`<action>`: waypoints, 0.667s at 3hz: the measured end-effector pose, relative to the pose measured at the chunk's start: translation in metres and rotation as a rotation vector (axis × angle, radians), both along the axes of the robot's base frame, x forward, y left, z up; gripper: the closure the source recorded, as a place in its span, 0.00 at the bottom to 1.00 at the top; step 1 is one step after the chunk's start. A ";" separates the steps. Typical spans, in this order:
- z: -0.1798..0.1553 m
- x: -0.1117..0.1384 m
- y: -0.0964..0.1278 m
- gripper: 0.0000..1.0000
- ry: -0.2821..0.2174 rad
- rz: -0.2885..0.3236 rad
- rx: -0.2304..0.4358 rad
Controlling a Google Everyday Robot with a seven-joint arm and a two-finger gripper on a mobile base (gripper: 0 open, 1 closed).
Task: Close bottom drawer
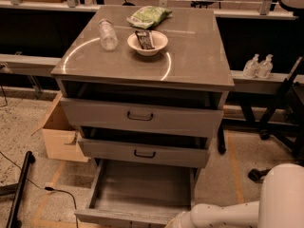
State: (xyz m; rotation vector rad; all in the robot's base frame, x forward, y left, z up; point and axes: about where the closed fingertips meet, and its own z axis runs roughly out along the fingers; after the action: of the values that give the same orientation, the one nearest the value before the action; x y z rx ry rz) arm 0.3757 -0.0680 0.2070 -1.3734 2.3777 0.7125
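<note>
Locate the bottom drawer [142, 190] at the foot of the grey cabinet. It stands pulled well out, with its wood-grain floor exposed and its front near the lower edge of the view. The middle drawer [142, 152] and the top drawer [141, 117] above it each sit slightly out.

Note the gripper [176, 221] at the lower edge, just beside the right end of the bottom drawer's front, at the tip of the white arm [228, 213]. It is largely cut off there, so you cannot tell its grasp state.

On the table [194, 61] you see a white bowl [147, 42] holding a dark bar, a clear bottle [108, 34] and a green bag [148, 16]. A cardboard box [59, 134] stands left of the cabinet.
</note>
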 end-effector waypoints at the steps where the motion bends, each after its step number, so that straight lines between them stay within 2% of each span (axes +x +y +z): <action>1: -0.022 -0.004 0.009 1.00 -0.068 0.056 -0.003; 2: -0.031 0.005 0.007 1.00 -0.164 0.098 -0.035</action>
State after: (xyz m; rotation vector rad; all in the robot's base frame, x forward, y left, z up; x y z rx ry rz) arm 0.3804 -0.0609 0.1759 -1.5095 2.2190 0.5626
